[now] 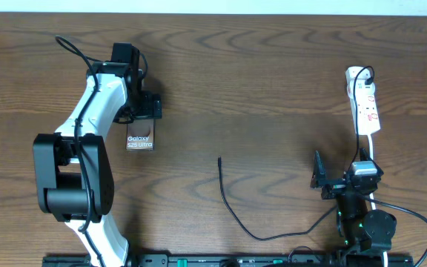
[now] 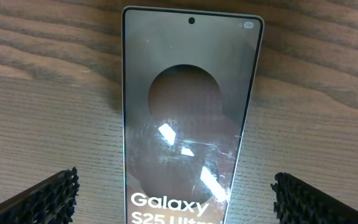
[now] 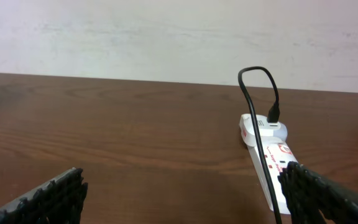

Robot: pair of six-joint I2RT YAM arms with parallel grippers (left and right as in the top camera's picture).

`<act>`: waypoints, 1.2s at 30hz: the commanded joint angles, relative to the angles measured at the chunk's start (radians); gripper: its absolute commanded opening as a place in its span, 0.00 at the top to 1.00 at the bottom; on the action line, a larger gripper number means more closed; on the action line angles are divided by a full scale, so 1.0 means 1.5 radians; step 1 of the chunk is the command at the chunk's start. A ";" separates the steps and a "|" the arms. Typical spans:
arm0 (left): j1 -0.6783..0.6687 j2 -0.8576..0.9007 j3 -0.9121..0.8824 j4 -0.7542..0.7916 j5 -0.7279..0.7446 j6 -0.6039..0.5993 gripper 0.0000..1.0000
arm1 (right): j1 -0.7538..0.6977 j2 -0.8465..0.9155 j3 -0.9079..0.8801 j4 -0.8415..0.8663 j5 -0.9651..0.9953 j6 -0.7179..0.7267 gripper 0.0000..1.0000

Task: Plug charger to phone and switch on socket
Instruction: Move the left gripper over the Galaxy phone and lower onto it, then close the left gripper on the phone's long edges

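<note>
Both left fingers (image 2: 45,199) clear of the phone (image 2: 191,112) edges

Between the phone (image 1: 140,139) and the socket (image 1: 365,104) you have bare table (image 1: 273,96); only the thin charger (image 1: 228,204) lies across the middle.

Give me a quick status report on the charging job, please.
Left gripper open, empty, over the Galaxy S25 Ultra phone. Right gripper open, empty, facing the power strip. Charger tip loose on the table, not in phone. Nothing in the way.
</note>
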 commanded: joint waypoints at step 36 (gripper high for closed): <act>0.003 0.081 -0.012 0.018 -0.003 0.047 0.02 | 0.005 -0.004 -0.001 -0.003 0.005 -0.005 0.01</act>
